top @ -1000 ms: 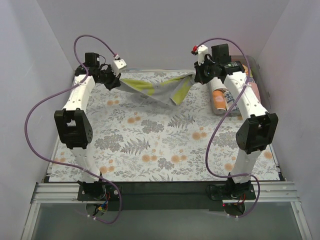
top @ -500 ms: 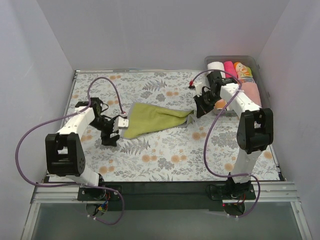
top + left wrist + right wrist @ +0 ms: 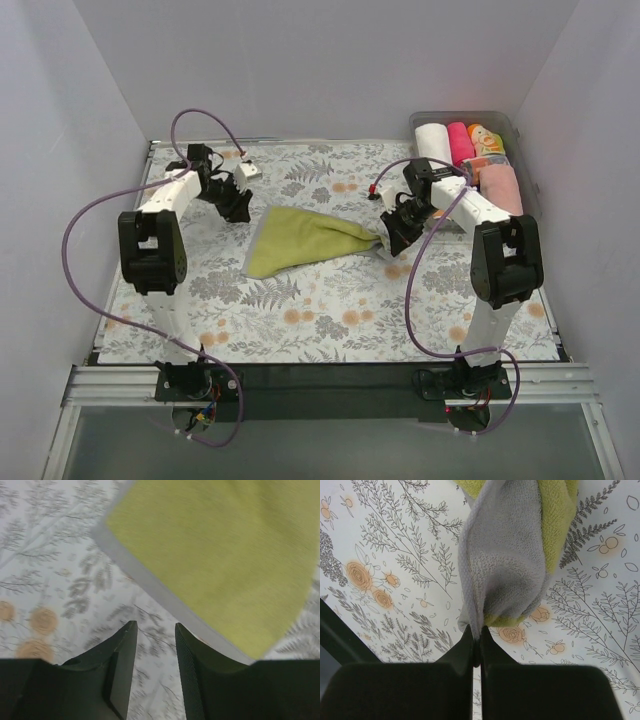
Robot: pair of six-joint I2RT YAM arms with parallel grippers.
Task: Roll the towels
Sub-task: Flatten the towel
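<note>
Towel [image 3: 305,238], where's it sitting rn? — Desk

Mid-table, lying on the floral table cover [image 3: 330,300], yellow-green side up w/ grey edging. It's wide toward the L and bunches to a narrow end on the R. — Op

Grippers? — Desk

R gripper [image 3: 388,238] has that bunched end. On my R wrist cam the fingers [image 3: 462,655] are pressed together on a grey fold of the cloth, which spreads away from the tips. L gripper [image 3: 238,207] is off the cloth, just beside its far-L corner. On my L wrist cam the fingers [image 3: 122,665] stand apart w/ nothing btwn them but table print, and the grey-trimmed edge lies just ahead of the tips, to the R. L is a bit above the table, not touching it; that cam's blurry. — Op

Anything else on deck? — Desk

Clear bin [image 3: 462,114] at the far-R corner w/ rolled towels in it: white [image 3: 431,140], pink [image 3: 459,140], orange-patterned [image 3: 484,139], plus a bigger pink one [image 3: 501,186] at the bin's near end. It's right by the R arm and well apart from the L. — Op
</note>
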